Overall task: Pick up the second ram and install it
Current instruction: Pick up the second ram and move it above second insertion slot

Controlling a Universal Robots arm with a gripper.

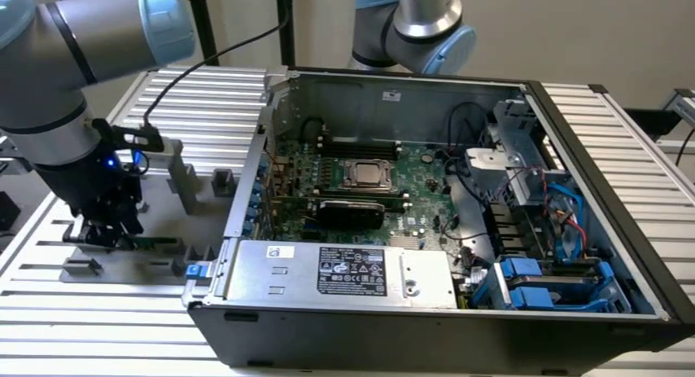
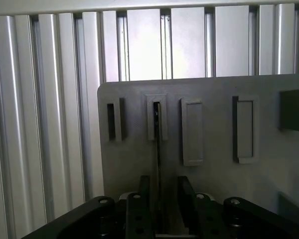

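Second ram (image 2: 158,149) stands edge-up in the grey holder (image 2: 214,179) slot on the worktop (image 2: 40,124), so both faces lie exposed to the open claw (image 2: 162,188) straddling it, unclamped.

Thin second ram (image 2: 158,149) stands edge-up in grey holder (image 2: 164,117).

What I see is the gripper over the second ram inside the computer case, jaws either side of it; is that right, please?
Not inside: the exterior view shows the gripper over the second ram at the grey holder plate, outside the computer case, to that view's left. The rest stands.
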